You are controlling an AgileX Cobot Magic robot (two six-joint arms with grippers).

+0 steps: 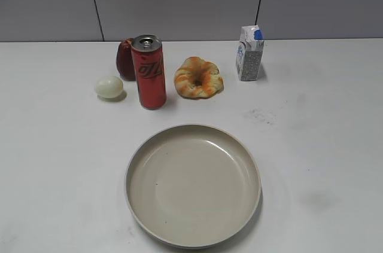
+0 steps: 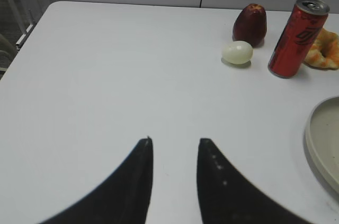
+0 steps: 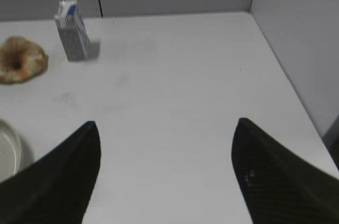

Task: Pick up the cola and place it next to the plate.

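The cola (image 1: 148, 72) is a tall slim red can standing upright on the white table, behind the plate (image 1: 192, 185) and to its left. It also shows in the left wrist view (image 2: 296, 37), far right of my left gripper (image 2: 175, 140), which is open and empty over bare table. The plate's rim shows in the left wrist view (image 2: 318, 144) and the right wrist view (image 3: 8, 155). My right gripper (image 3: 167, 123) is open wide and empty over the right side of the table. Neither gripper shows in the exterior view.
A dark red apple (image 1: 125, 59) and a pale egg (image 1: 109, 87) sit left of the can. A bread ring (image 1: 198, 77) lies to its right. A small milk carton (image 1: 249, 53) stands at the back right. Grey walls bound the table.
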